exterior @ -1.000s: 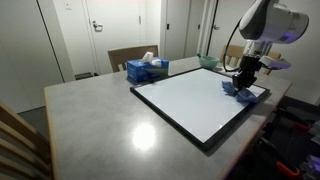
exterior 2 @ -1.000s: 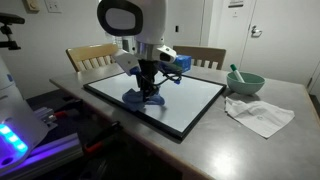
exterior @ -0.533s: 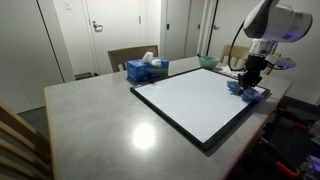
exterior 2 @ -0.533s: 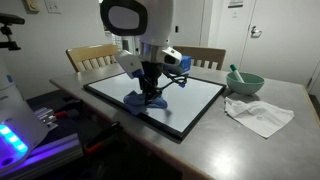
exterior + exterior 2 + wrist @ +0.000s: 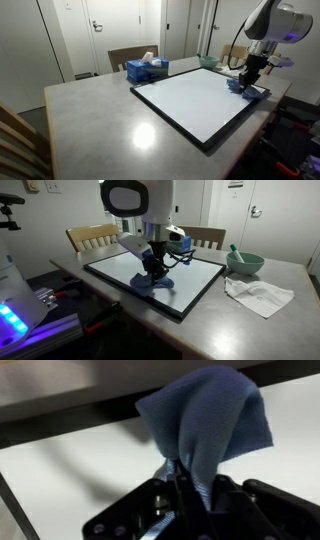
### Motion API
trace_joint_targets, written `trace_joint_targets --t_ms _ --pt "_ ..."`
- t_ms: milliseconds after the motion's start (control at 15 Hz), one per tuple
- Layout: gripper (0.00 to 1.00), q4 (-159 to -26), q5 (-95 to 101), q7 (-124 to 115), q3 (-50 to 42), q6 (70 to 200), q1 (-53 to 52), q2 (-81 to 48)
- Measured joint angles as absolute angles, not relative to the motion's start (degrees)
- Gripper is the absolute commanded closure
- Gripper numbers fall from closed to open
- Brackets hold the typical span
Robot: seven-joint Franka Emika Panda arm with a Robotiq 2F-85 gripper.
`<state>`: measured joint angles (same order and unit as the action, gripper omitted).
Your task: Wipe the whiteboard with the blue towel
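Observation:
The whiteboard (image 5: 200, 102) lies flat on the grey table, white with a thin black frame, and shows in both exterior views (image 5: 190, 278). My gripper (image 5: 246, 78) is shut on the blue towel (image 5: 247, 90) and presses it onto the board near one edge. From the opposite side the towel (image 5: 152, 281) spreads under the gripper (image 5: 153, 270). In the wrist view the towel (image 5: 210, 415) fans out over the white surface, pinched between the black fingers (image 5: 170, 495), close to the board's dark frame.
A blue tissue box (image 5: 147, 69) stands beside the board's far side. A green bowl (image 5: 245, 262) and a crumpled white cloth (image 5: 258, 293) lie on the table off the board's end. Wooden chairs (image 5: 90, 238) stand around the table.
The gripper has slid the towel across the board: slightly towards the far end in one exterior view, rightward in the other. The grip has stayed shut.

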<state>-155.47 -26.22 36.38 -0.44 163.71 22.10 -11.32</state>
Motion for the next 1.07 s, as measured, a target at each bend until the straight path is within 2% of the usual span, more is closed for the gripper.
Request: trace_joint_targets --t_ms 600,1067 --pt "0.96 -154.74 -22.90 41.40 -5.30 171.20 23.19 -13.69" --pt "0.96 -149.31 -22.58 41.36 -9.45 172.05 23.64 -17.55"
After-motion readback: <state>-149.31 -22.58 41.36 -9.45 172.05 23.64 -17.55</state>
